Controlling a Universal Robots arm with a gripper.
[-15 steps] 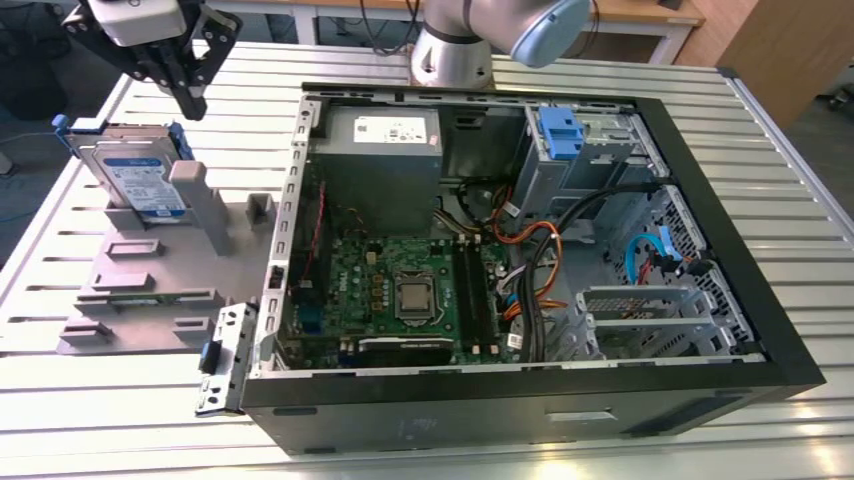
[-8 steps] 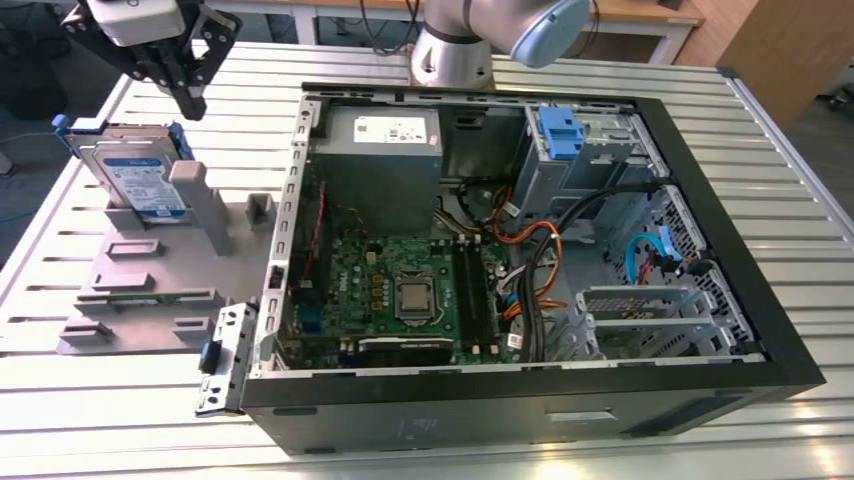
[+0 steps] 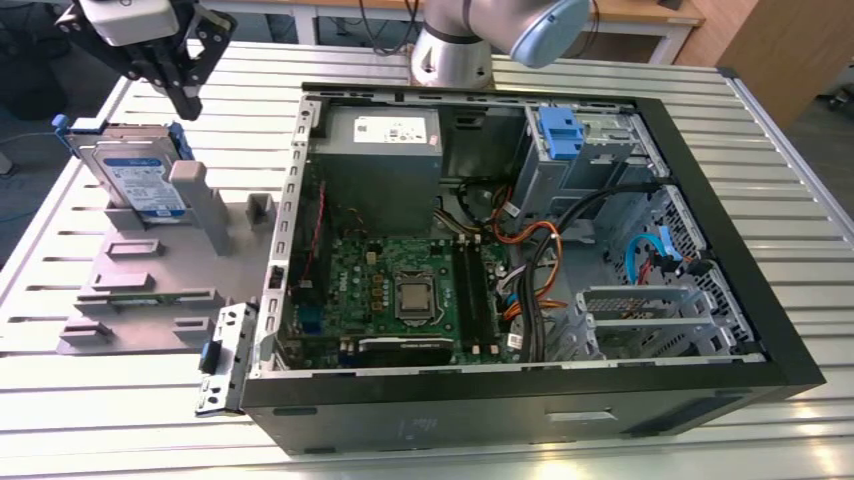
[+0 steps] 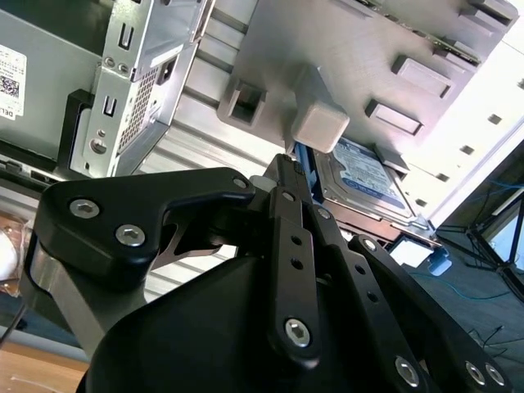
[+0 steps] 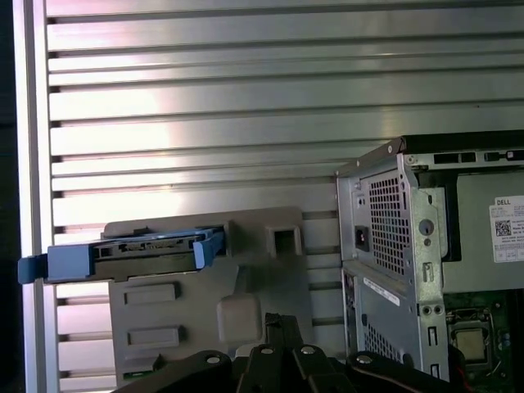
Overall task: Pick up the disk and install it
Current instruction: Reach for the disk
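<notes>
Silver metal and flat, the rectangular hard drive with the white-and-blue label, the disk (image 3: 134, 178), stands on 1 edge inside its blue plastic carrier. It is slotted into a grey moulded plastic holder (image 3: 140, 285) on the slatted aluminium table (image 3: 267, 60), just to the exterior view's left of the open black computer case (image 3: 781, 330). Held upright like this, its top edge and both broad faces stay free, which probably makes it easy to pinch from above.

The black 2-finger gripper (image 3: 187, 105) hangs above the far end of the disk without touching it. In both wrist views the claw's fingers lie together with nothing between them, so the disk (image 4: 360, 176) rests wholly on the holder. The first wrist view looks down at the disk (image 5: 151, 246) edge-on, with the gripper (image 5: 274, 321) off to 1 side of it and not yet over the slot.

Inside the case, the grey metal drive bay with its fixed blue plastic bracket (image 3: 561, 130) sits in the far corner beside the grey power supply box (image 3: 380, 150). That looks like the likely seat for the disk. The pick-up has not been made.
</notes>
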